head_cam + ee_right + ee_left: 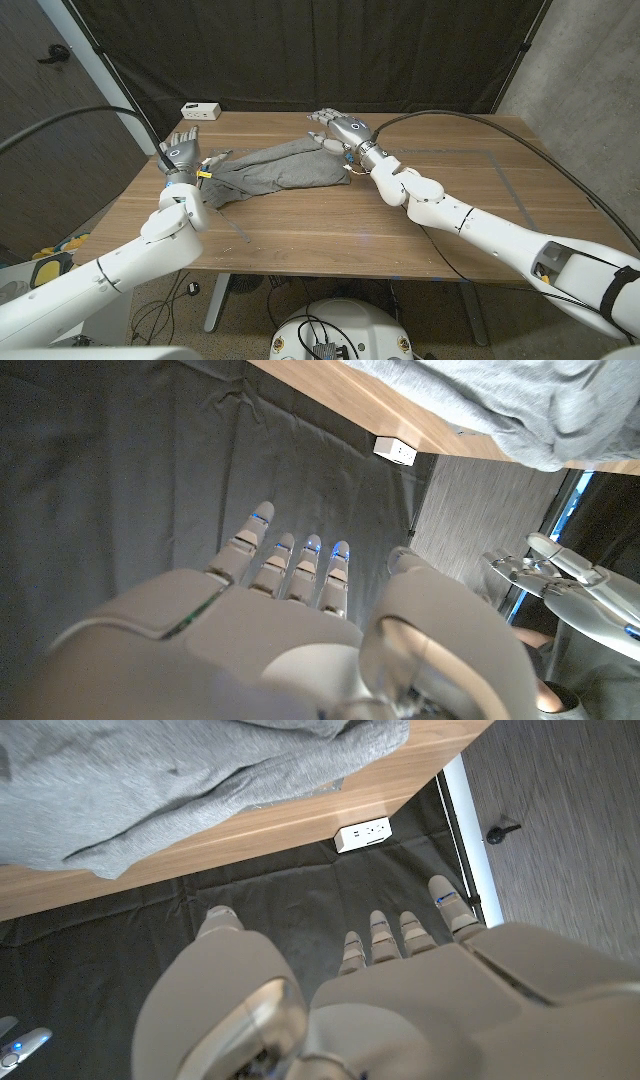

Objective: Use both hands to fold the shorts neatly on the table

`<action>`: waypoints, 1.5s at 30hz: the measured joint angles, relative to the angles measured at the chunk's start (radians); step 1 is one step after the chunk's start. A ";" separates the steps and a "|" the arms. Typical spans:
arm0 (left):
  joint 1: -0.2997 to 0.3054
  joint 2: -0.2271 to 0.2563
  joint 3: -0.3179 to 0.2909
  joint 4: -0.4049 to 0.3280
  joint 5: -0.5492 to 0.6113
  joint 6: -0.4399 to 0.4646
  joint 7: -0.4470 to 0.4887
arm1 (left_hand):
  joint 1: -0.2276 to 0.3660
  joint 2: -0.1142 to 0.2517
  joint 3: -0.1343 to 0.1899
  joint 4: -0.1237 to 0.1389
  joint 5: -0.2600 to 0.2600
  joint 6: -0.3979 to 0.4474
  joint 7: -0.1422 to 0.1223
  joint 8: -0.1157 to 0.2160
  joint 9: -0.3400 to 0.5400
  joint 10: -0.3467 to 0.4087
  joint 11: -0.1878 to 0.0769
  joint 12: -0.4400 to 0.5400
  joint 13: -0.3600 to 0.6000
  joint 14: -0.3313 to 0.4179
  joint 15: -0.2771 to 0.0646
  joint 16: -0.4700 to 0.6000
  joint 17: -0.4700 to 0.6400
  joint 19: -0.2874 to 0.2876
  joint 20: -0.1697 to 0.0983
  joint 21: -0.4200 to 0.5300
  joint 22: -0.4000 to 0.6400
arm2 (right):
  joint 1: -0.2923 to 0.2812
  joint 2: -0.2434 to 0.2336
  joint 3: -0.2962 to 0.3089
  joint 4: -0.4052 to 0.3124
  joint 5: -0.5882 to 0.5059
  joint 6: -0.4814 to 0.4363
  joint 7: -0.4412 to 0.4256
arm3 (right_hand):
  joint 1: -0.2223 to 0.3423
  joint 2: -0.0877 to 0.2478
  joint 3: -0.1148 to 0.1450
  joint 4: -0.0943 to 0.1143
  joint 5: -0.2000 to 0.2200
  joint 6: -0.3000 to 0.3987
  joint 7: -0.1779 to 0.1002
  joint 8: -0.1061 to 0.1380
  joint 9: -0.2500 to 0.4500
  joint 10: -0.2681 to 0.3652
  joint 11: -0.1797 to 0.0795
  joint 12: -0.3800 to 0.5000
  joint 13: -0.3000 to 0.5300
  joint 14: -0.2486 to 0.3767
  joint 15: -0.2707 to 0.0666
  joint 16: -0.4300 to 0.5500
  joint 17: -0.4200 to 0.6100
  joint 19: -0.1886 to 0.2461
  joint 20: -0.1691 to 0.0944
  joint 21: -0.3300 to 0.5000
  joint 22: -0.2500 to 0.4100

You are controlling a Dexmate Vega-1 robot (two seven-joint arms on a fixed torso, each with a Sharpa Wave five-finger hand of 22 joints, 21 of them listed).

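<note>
Grey shorts (285, 165) lie rumpled and stretched sideways across the far half of the wooden table (400, 230). My left hand (183, 150) hovers at their left end, fingers apart and pointing toward the far edge, holding nothing. At their far right end my right hand (340, 126) is likewise spread and holds nothing. The left wrist view looks past my left hand (400, 990) at the shorts (150, 780), with its fingers (383, 935) straight. In the right wrist view my right hand (300, 630) reaches out with the shorts (500, 400) beyond it.
A white power strip (201, 110) sits at the table's far left edge, also visible as the power strip (362, 833) and the power strip (395, 450). A black curtain hangs behind the table. Bare wood lies in front of the shorts.
</note>
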 measured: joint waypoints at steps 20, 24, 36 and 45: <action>-0.047 0.120 0.063 -0.044 -0.090 0.017 -0.091 | 0.039 -0.065 -0.034 -0.034 0.030 0.029 0.016 0.023 0.000 0.008 0.000 0.016 0.000 -0.014 0.007 0.004 -0.005 0.000 0.000 -0.036 0.000 | -0.067 0.009 0.025 -0.028 -0.055 -0.001 0.090 | 0.000 0.000 0.012 -0.005 0.008 -0.004 -0.004 0.000 0.000 -0.009 -0.001 0.000 0.000 -0.007 0.000 0.000 -0.004 -0.021 0.000 0.000 0.000; -0.066 0.136 0.092 -0.046 -0.092 0.028 -0.107 | 0.057 -0.082 -0.038 -0.050 0.042 0.051 0.018 0.032 0.000 0.022 0.000 0.022 0.000 -0.014 0.007 0.007 -0.005 0.000 0.000 -0.043 0.000 | -0.072 0.013 0.024 -0.021 -0.060 -0.001 0.099 | 0.000 0.000 0.016 -0.009 0.008 -0.004 -0.004 0.000 0.000 -0.009 -0.001 0.000 0.000 -0.011 -0.004 0.000 -0.004 -0.026 0.005 0.000 0.000; -0.125 0.151 0.183 -0.034 -0.073 0.053 -0.143 | 0.096 -0.100 -0.042 -0.078 0.066 0.074 0.030 0.034 0.000 0.036 0.015 0.025 0.000 -0.014 0.007 0.008 -0.005 0.000 0.000 -0.051 0.000 | -0.076 0.022 0.015 -0.004 -0.070 -0.001 0.125 | 0.000 0.000 0.023 -0.010 0.008 -0.004 -0.004 0.004 0.000 -0.009 -0.001 0.000 0.000 -0.011 -0.004 0.004 -0.004 -0.032 0.000 0.000 0.000; -0.168 0.146 0.242 -0.007 -0.048 0.055 -0.181 | 0.127 -0.108 -0.047 -0.091 0.084 0.108 0.035 0.042 0.000 0.053 0.012 0.029 0.000 -0.010 0.011 0.012 -0.005 0.000 0.000 -0.062 0.000 | -0.073 0.032 0.003 0.023 -0.068 0.000 0.147 | 0.000 0.000 0.028 -0.006 0.008 -0.004 -0.004 0.004 0.000 -0.009 -0.001 0.000 0.000 -0.011 -0.004 0.005 -0.004 -0.036 0.004 0.001 0.000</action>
